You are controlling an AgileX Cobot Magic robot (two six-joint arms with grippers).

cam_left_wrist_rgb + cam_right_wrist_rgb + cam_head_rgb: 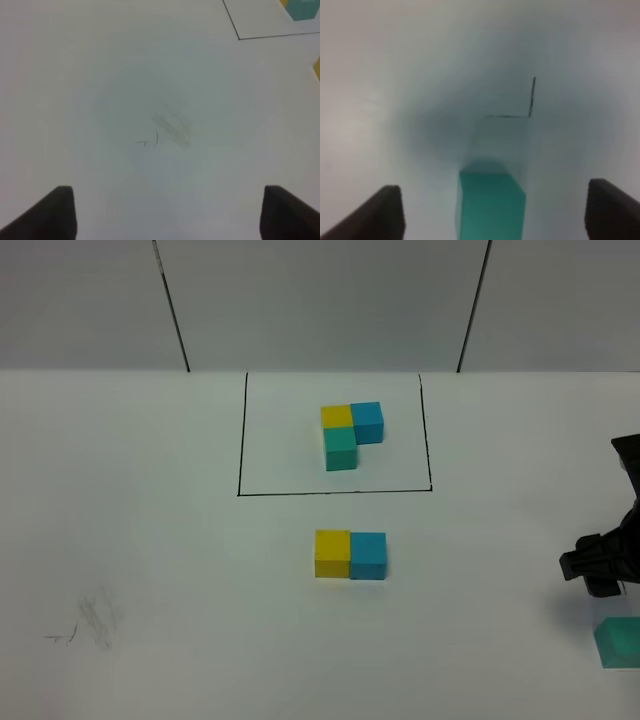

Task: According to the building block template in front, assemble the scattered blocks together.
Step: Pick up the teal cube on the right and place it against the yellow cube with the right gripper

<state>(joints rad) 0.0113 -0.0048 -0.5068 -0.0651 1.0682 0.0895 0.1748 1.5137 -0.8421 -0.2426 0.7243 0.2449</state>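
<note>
Teal-green cube (620, 642), four o'clock of the yellow-blue pair (350, 554), seemed light and rigid; my right gripper (494, 210), unclenched, was descending toward its flat sides.

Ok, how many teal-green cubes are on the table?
2. One teal-green cube is part of the joined trio inside the black frame; the loose teal-green cube lies at the far right, partly cut off by the view's edge.
</note>
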